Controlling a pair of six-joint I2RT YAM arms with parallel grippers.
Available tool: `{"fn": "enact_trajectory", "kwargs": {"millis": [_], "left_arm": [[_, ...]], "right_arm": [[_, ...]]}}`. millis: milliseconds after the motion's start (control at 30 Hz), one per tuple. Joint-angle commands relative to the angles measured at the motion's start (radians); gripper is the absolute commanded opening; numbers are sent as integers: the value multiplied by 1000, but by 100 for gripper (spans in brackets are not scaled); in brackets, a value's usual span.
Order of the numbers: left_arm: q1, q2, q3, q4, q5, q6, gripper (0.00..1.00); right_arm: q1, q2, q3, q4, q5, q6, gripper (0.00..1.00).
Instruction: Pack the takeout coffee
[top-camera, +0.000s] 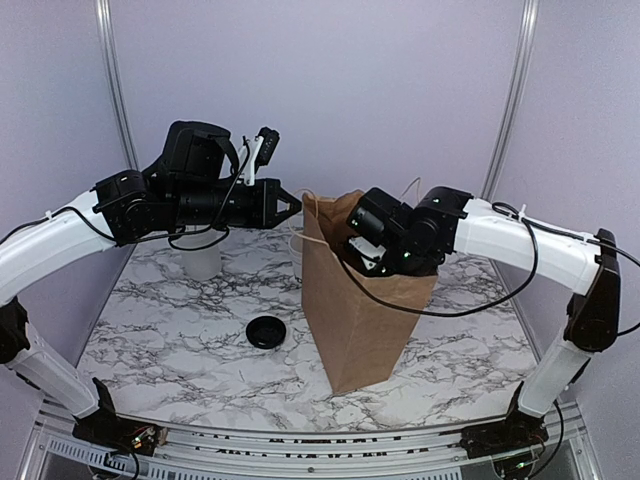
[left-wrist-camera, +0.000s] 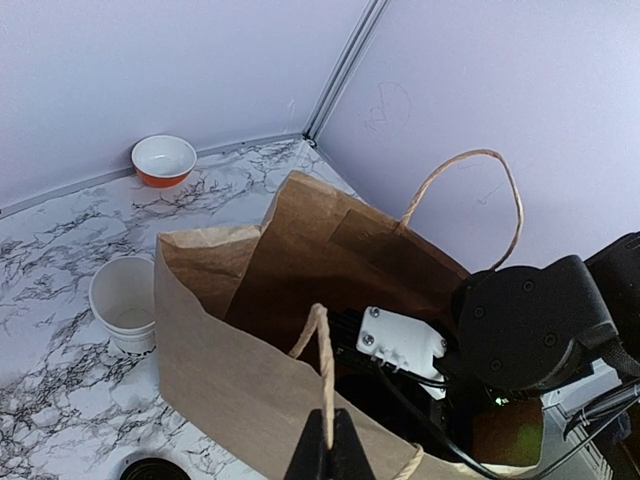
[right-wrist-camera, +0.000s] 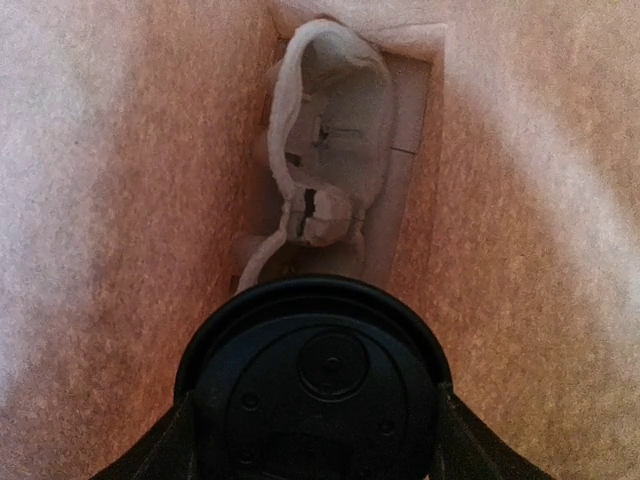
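Observation:
A brown paper bag (top-camera: 360, 310) stands upright on the marble table (top-camera: 180, 340), mouth open. My left gripper (left-wrist-camera: 328, 445) is shut on the near twine handle (left-wrist-camera: 322, 360) and holds it up at the bag's left rim. My right gripper (right-wrist-camera: 315, 440) reaches down inside the bag. Its fingers (right-wrist-camera: 165, 445) sit on either side of the takeout coffee's round black lid (right-wrist-camera: 315, 380), shut on it. The cup body is hidden under the lid. From above, only the right wrist (top-camera: 395, 235) shows over the bag's mouth.
A loose black lid (top-camera: 266, 332) lies left of the bag. A white lidless cup (top-camera: 203, 262) stands under the left arm and another (left-wrist-camera: 124, 300) beside the bag. A red bowl (left-wrist-camera: 164, 158) sits by the back wall. The bag's far handle (left-wrist-camera: 470, 200) sticks up.

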Motion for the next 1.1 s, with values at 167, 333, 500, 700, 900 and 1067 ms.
{"fn": "enact_trajectory", "kwargs": {"millis": [167, 333, 500, 700, 900, 1067], "left_arm": [[7, -32, -15, 9, -3, 19, 0], [10, -39, -21, 8, -5, 18, 0], [9, -41, -25, 10, -5, 19, 0], [11, -42, -29, 11, -4, 18, 0], [11, -41, -31, 11, -1, 18, 0], [11, -38, -32, 11, 1, 18, 0]], "right_arm": [[-17, 24, -27, 32, -26, -10, 53], [-19, 28, -48, 41, -35, -10, 53], [-18, 36, -56, 31, -31, -11, 53], [-16, 44, -72, 42, -46, -11, 53], [-7, 63, -91, 64, -67, -14, 52], [-5, 75, -98, 66, -81, -21, 52]]}}
